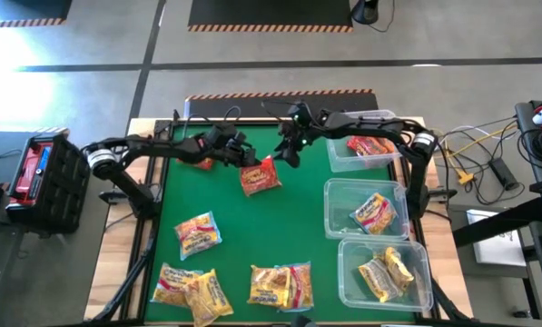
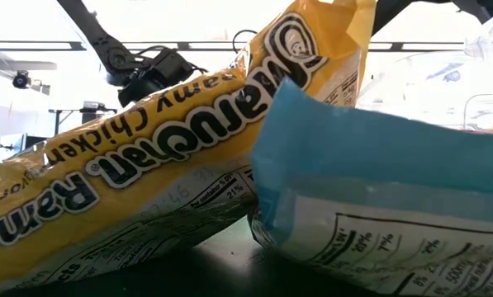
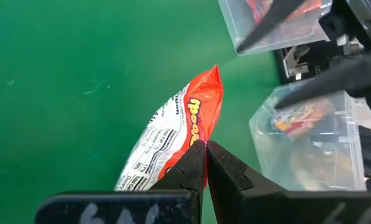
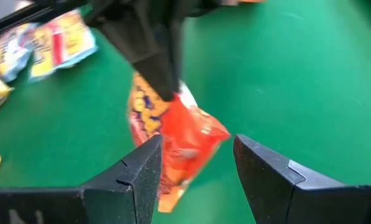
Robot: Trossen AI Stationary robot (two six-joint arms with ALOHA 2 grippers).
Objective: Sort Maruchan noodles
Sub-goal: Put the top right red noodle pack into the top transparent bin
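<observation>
My left gripper is shut on a red Maruchan packet over the far middle of the green mat. The packet also shows in the left wrist view and the right wrist view. My right gripper is open just right of it, its fingers standing beside the packet's upper right corner. Loose yellow and yellow-blue packets lie flat near the front edge. Two of them fill the low view. My left gripper pinches the red packet's top edge between its two fingertips. The fingers come slanting down from the table's left. The packet hangs tilted below them. Whether its lower end rests on the mat, I cannot tell. My right gripper: whether its open fingers touch the packet, I cannot tell.
Three clear bins stand along the right side: the far one holds a red packet, the middle one a yellow packet, the near one yellow-orange packets. Another red packet lies under my left arm. Bare mat lies in the middle.
</observation>
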